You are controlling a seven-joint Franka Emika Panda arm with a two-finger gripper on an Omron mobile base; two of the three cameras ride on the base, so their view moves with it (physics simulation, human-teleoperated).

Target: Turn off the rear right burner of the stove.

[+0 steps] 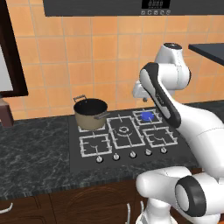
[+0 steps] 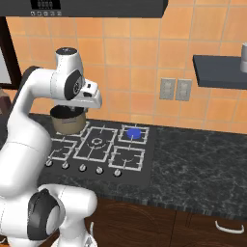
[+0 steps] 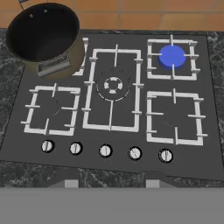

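The rear right burner (image 3: 172, 57) is lit, a blue disc glowing inside its small square grate at the back right corner of the stove (image 3: 131, 168); I see the same glow from the left base view (image 1: 147, 116) and the right base view (image 2: 133, 133). Along the front edge sits a row of five silver knobs (image 3: 105, 151), and a dark pot (image 3: 43, 35) stands on the rear left grate, well clear of my path.

My gripper (image 3: 109, 183) hangs high above the cooktop, looking down on the knob row, touching nothing. Only the two fingertips (image 3: 70, 183) peek up at the bottom of the hand view, set apart with an open gap between them.

Nothing marks which knob feeds the lit burner; I judge it to be one of the two rightmost (image 3: 165, 155), but I can't be sure. To do this well, I'd descend straight over the chosen knob, centre it between the fingers, close squarely, then twist and watch for the blue to die.
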